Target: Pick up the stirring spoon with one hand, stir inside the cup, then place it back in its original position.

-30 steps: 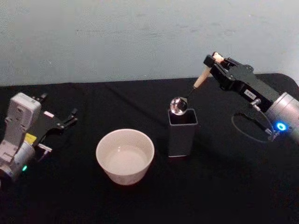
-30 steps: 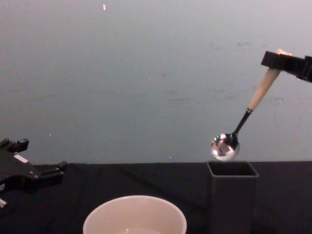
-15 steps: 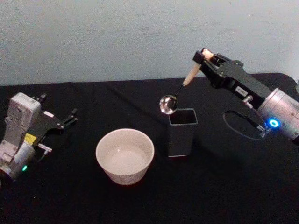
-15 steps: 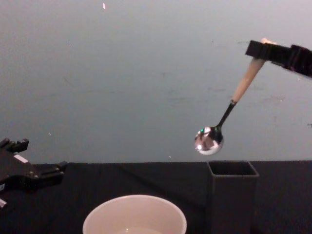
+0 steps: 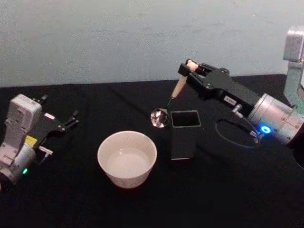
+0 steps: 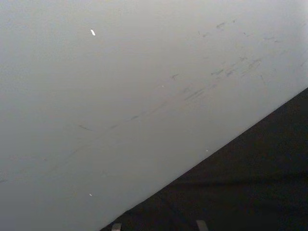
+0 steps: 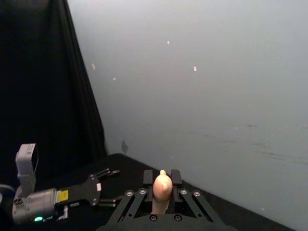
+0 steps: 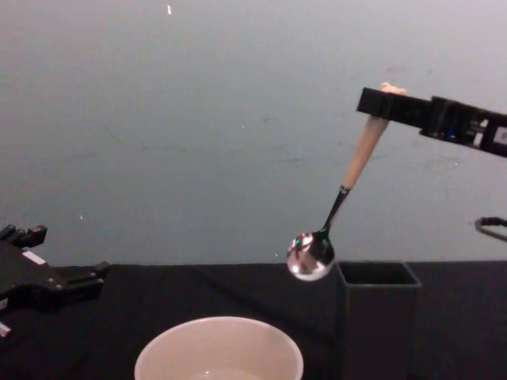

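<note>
My right gripper (image 5: pixel 190 68) is shut on the top of the stirring spoon's beige handle (image 5: pixel 178 87). The spoon hangs tilted in the air, its shiny bowl (image 5: pixel 158 118) just left of the dark grey square holder (image 5: pixel 185 135) and above the table. From the chest the spoon (image 8: pixel 310 255) hangs above the right rim of the cream cup (image 8: pixel 219 349), with the holder (image 8: pixel 379 313) to its right. The cup (image 5: pixel 127 158) stands left of the holder. In the right wrist view the handle's tip (image 7: pixel 162 185) sits between the fingers (image 7: pixel 147 177). My left gripper (image 5: pixel 66 122) rests open at the far left.
A black cloth (image 5: pixel 228 190) covers the table, with a pale wall behind. A cable loop (image 5: pixel 235 135) hangs from my right arm, right of the holder. The left arm (image 7: pixel 53 198) appears far off in the right wrist view.
My right gripper has carried the spoon leftward and a little lower, from above the holder's mouth to just past its left side, nearer the cup. The left arm has stayed still.
</note>
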Robot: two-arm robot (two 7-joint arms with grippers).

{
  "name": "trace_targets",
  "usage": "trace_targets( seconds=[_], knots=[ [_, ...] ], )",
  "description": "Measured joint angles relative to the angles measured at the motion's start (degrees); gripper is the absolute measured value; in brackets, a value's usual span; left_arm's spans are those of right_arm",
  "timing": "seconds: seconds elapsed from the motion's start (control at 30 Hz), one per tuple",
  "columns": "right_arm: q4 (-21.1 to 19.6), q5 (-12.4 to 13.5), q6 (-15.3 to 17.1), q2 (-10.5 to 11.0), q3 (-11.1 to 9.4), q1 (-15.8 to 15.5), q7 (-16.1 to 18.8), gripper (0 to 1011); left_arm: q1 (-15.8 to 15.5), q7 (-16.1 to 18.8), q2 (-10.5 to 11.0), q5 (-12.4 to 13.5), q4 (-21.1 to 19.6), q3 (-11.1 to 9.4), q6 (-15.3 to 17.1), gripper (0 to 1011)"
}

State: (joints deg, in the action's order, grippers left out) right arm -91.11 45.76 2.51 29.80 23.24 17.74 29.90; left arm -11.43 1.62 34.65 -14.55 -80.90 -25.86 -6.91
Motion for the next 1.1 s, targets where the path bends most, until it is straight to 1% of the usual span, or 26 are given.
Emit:
trace_targets(
  seconds=[0.07, 0.13, 0.33, 0.37, 0.47, 0.67, 0.77, 1.0, 1.07, 1.1],
  knots=[
    [0.26, -0.63, 0.11, 0.06, 0.89, 0.48, 0.36, 216, 0.0, 0.0, 0.0, 0.0, 0.0, 0.0, 0.0, 1001],
    [0.4, -1.02, 0.15, 0.09, 1.33, 0.71, 0.48, 216, 0.0, 0.0, 0.0, 0.0, 0.0, 0.0, 0.0, 1001],
    [1.05, -3.24, 0.38, -0.19, 3.48, 1.69, 0.78, 216, 0.0, 0.0, 0.0, 0.0, 0.0, 0.0, 0.0, 1001],
    [1.05, -3.24, 0.38, -0.19, 3.48, 1.69, 0.78, 216, 0.0, 0.0, 0.0, 0.0, 0.0, 0.0, 0.0, 1001],
    [1.33, -4.21, 0.64, -0.63, 4.51, 2.1, 0.81, 216, 0.0, 0.0, 0.0, 0.0, 0.0, 0.0, 0.0, 1001],
    [1.88, -5.61, 1.3, -1.46, 5.96, 2.71, 0.78, 216, 0.0, 0.0, 0.0, 0.01, 0.0, 0.0, 0.0, 1001],
    [2.45, -6.9, 1.63, -1.91, 7.13, 3.21, 0.86, 216, 0.0, 0.0, 0.0, 0.0, 0.0, 0.0, 0.0, 1001],
    [3.58, -9.01, 1.77, -2.35, 8.66, 4.11, 1.75, 216, 0.0, 0.0, 0.0, 0.0, 0.0, 0.0, 0.0, 1001],
    [4.39, -10.03, 1.88, -2.65, 9.38, 4.58, 2.11, 216, 0.0, 0.0, 0.0, 0.0, 0.0, 0.0, 0.0, 1001],
    [4.39, -10.03, 1.88, -2.65, 9.38, 4.58, 2.11, 216, 0.0, 0.0, 0.0, 0.0, 0.0, 0.0, 0.0, 1001]
  ],
)
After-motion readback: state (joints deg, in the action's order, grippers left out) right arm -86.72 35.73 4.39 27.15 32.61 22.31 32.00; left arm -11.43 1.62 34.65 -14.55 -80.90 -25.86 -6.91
